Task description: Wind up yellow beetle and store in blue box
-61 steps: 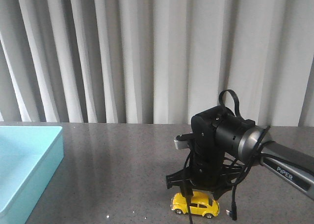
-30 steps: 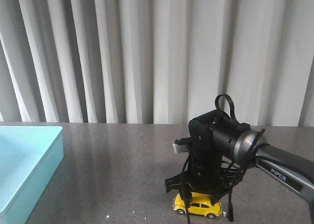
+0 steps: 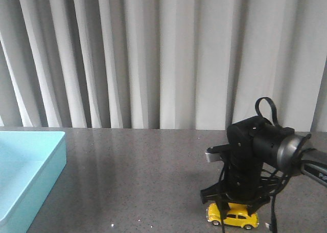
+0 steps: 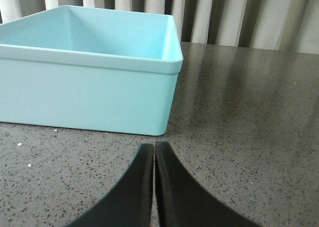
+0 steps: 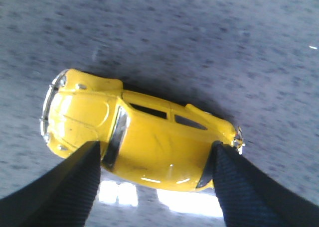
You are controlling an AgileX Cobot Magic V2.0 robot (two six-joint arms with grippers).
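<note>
The yellow beetle [image 3: 240, 219] stands on its wheels on the dark table near the front right. My right gripper [image 3: 231, 210] comes down on it from above, and the wrist body hides its roof in the front view. In the right wrist view the two fingers are on either side of the beetle [image 5: 149, 132], but the gripper [image 5: 155, 168] is still part open, not shut on it. The blue box [image 3: 25, 166] sits at the far left. In the left wrist view my left gripper [image 4: 155, 150] is shut and empty, just in front of the box [image 4: 89, 92] near its corner.
A grey pleated curtain [image 3: 153, 59] hangs behind the table. The dark speckled tabletop [image 3: 133, 182] stretches between the box and the car. Cables hang from my right wrist beside the car.
My right gripper has moved to the right along the table, taking the yellow beetle with it. The blue box has not moved.
</note>
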